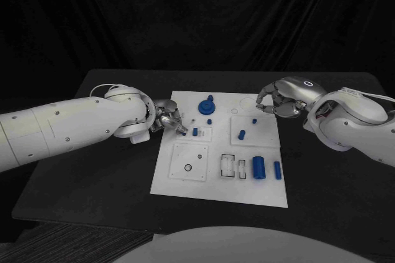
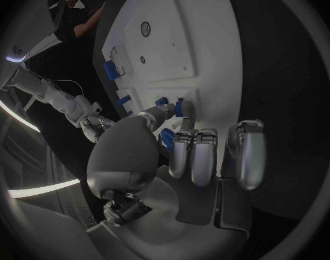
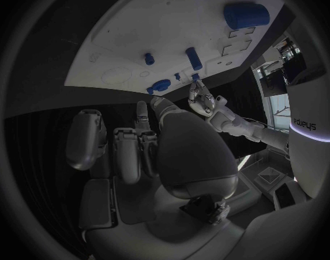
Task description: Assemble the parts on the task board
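1. Head view: left hand [image 1: 167, 119] down at the left edge of the task board [image 1: 218, 186], fingertips pinching a small blue peg [image 1: 195, 132] just beyond them, over a small square plate. Right hand [image 1: 278, 103] poised off the board's far right corner, fingers curled in, nothing visibly held. Round blue knob part [image 1: 206, 107] just past the left hand's fingertips; short blue pin [image 1: 242, 134] between the two hands; large blue cylinder [image 1: 259, 167] and slim blue bar [image 1: 277, 170] nearer the robot, well apart from both hands.

2. Left wrist view: thumb and one finger closed on the small blue peg [image 2: 179, 108], held against the board [image 2: 208, 52]; remaining fingers [image 2: 201, 156] folded toward the palm. Probably light, stiff, smooth plastic, so liable to slip or tilt; best taken at mid-length, kept upright over its hole. More blue parts [image 2: 111, 70] farther along the board's edge.

3. Right wrist view: fingers [image 3: 129, 153] curled in toward the palm, empty as far as can be told. Board [image 3: 136, 34] ahead of the fingertips, with the blue cylinder [image 3: 246, 14] at its far end. Open black table [image 3: 49, 104] between hand and board edge gives free room to approach; the left hand [image 3: 202, 98] crowds the board's opposite edge, so less room to reach there.
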